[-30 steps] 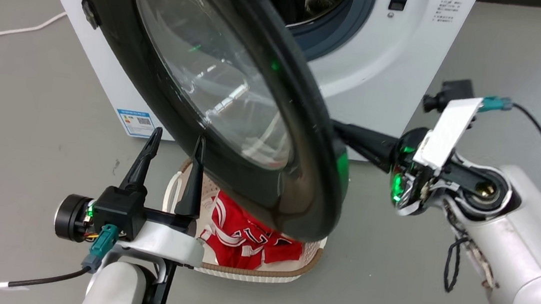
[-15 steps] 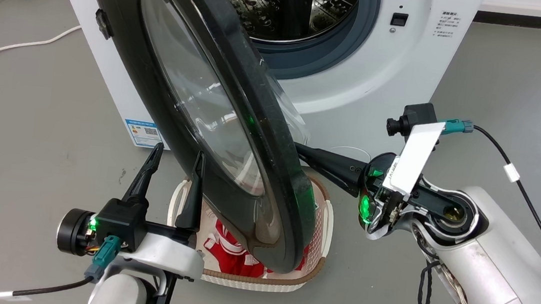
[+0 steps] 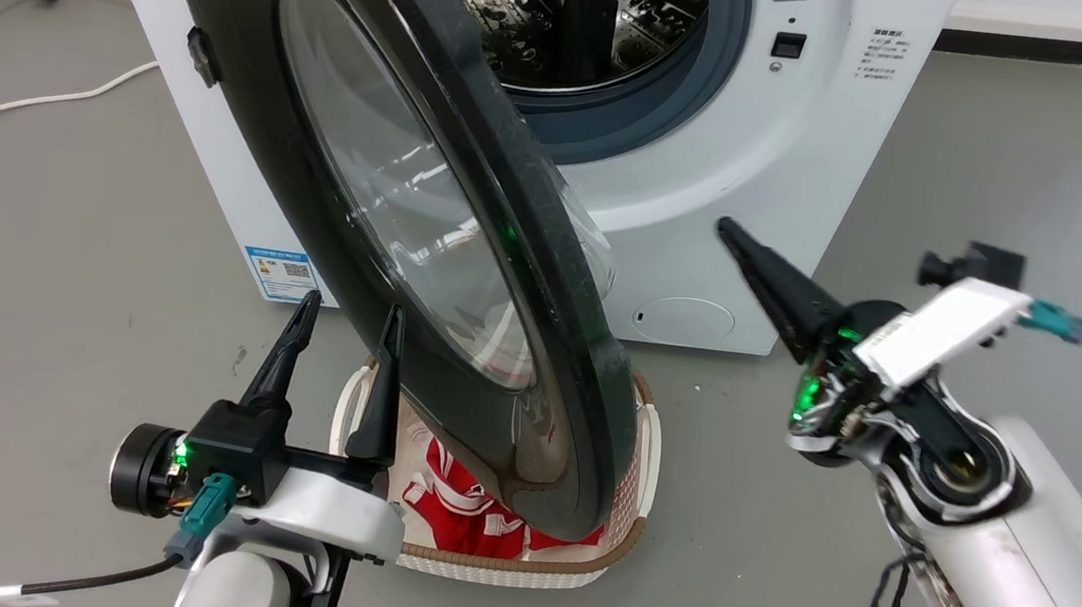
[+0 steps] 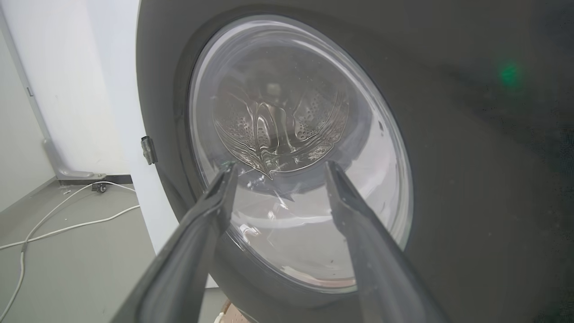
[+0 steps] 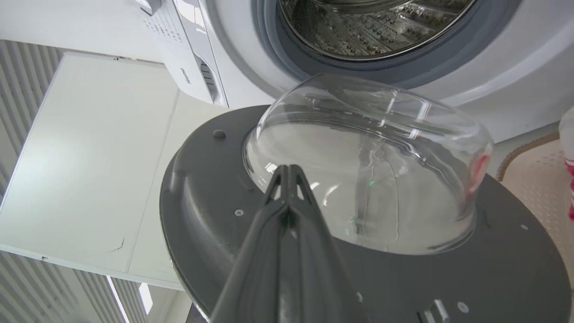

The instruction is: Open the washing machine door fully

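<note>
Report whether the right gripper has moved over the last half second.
Yes. The right gripper has swung right and up, clear of the washing machine door, its tip now before the white front of the washing machine.

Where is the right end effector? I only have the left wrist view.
Observer: The right end effector is off to the right of the door, clear of its rim, fingers shut.
Operator: Which side of the door does it face?
Observer: The inner side. In its wrist view the tips point at the glass bowl.
Operator: Anything under the door?
Observer: A basket holding red cloth sits below the door's lower edge.
</note>
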Motion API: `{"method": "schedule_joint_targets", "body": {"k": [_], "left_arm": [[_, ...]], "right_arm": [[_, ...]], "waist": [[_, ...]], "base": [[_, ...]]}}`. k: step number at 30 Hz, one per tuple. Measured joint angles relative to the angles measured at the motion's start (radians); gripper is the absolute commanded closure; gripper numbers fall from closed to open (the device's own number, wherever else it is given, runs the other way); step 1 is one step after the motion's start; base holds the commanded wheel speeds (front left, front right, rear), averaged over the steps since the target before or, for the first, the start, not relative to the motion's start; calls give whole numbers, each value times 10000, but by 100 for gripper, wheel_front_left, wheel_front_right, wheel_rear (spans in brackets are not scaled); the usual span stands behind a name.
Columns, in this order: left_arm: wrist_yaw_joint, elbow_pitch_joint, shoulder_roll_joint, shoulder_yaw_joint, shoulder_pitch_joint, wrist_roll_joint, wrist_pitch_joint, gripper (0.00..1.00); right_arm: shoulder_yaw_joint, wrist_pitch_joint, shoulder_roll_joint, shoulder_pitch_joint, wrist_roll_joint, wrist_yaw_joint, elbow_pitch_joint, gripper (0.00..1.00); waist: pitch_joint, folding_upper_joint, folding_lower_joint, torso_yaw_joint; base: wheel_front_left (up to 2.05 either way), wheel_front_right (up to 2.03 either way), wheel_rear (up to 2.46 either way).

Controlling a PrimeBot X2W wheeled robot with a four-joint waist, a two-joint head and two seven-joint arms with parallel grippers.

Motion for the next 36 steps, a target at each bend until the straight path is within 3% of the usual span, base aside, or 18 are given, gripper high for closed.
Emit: {"method": "schedule_joint_targets", "body": {"k": [15, 16, 17, 18, 19, 20, 23, 25, 27, 36], "left_arm": [[96, 19, 0, 259, 353, -42, 0, 0], [104, 15, -2, 261, 354, -40, 0, 0], [104, 19, -2, 265, 355, -40, 0, 0], [104, 17, -2, 278, 362, -40, 0, 0], [105, 13, 0, 303, 374, -40, 0, 0], [105, 15, 0, 318, 395, -38, 0, 0], [104, 21, 0, 341, 423, -27, 0, 0], [104, 8, 0, 378, 480, -25, 0, 0], [121, -10, -2, 384, 480, -25, 0, 0], [127, -48, -2, 428, 475, -23, 0, 0]], "right_arm": [[-2447, -2859, -802, 3502, -627, 0, -2090, 100], [-2587, -3049, -819, 3707, -646, 0, -2207, 88], [-2692, -3227, -825, 3904, -717, 0, -2322, 53], [-2752, -3405, -828, 4083, -826, 0, -2414, 53], [-2790, -3590, -826, 4238, -963, 0, -2470, 11], [-2794, -3747, -828, 4375, -1116, 0, -2514, 0], [-2803, -4132, -800, 4577, -1411, 0, -2573, 0], [-2859, -4884, -681, 4786, -2629, 0, -2439, 0], [-2915, -4951, -593, 4783, -2901, 0, -2405, 0], [-4299, -5104, 247, 4661, -8264, 0, -2360, 0]], "waist": [[-329, 0, 0, -314], [-350, 0, 0, -323], [-376, 0, 0, -327], [-394, 0, 0, -336], [-404, 0, 0, -353], [-411, 0, 0, -372], [-437, 0, 0, -399], [-457, 0, 0, -461], [-437, 0, 0, -474], [-322, 0, 1, -515]], "base": [[0, 0, 0], [0, 0, 0], [0, 0, 0], [0, 0, 0], [0, 0, 0], [0, 0, 0], [0, 0, 0], [0, 0, 0], [0, 0, 0], [0, 0, 0]]}}
